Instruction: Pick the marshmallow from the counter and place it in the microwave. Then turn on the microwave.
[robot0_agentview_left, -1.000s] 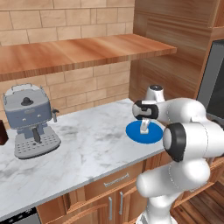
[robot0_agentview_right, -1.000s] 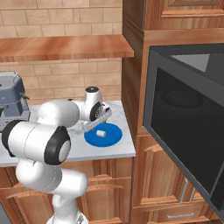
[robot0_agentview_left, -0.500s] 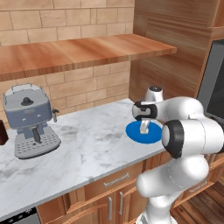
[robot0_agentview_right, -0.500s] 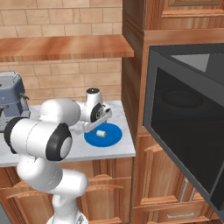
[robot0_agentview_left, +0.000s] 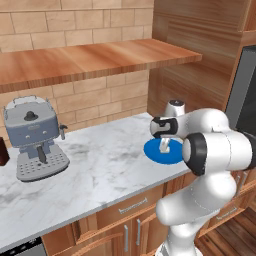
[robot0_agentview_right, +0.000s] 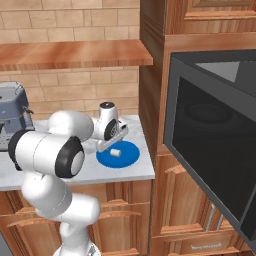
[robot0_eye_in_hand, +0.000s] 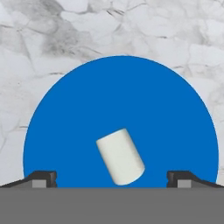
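The marshmallow lies on its side on the round blue plate, a stubby white cylinder with its curved wall resting on the blue surface. In the hand view its long axis runs on a diagonal, from upper left to lower right, with one flat end turned toward the bottom of that view, and it sits between the two dark fingertips, which stand wide apart with nothing gripped between them. The plate rests flat on the counter, near the counter's right end beside the tall wooden cabinet, and the marshmallow is the one thing on it; in the right base view it shows as a small white piece near the plate's middle. The gripper hangs just above the plate, pointing down at it, clear of the marshmallow. The microwave stands to the right with its dark glass door swung open toward the camera; the inside of it cannot be made out. A grey coffee machine stands on the counter well to the left.
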